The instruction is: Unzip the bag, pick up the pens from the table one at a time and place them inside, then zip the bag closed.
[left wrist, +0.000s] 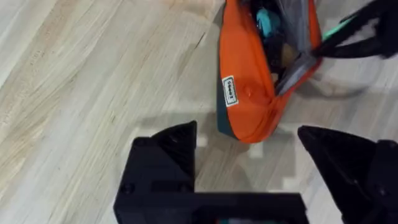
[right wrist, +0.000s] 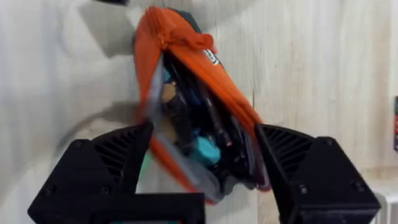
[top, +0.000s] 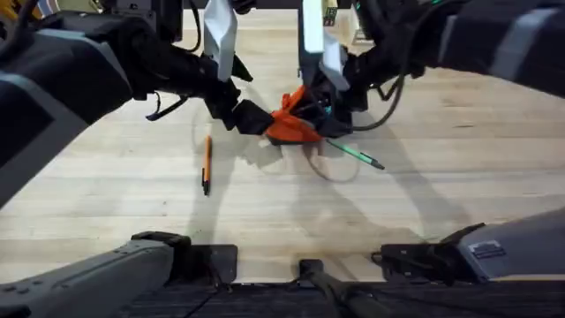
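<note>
The orange bag (top: 290,124) lies crumpled at the table's (top: 106,203) middle, its zipper open on a dark inside with teal items. My left gripper (left wrist: 249,155) is open, its fingers just short of the bag's closed end (left wrist: 249,106). At the other end my right gripper (right wrist: 205,168) is open, its fingers (right wrist: 106,162) straddling the bag's gaping mouth (right wrist: 199,124). A green pen (top: 355,155) lies just right of the bag. Well apart on the left lies the orange pen (top: 207,163).
Both arms cross over the table's far half and meet at the bag. A thin looping shadow falls on the wood near the green pen. The arms' bases (top: 300,274) line the near edge.
</note>
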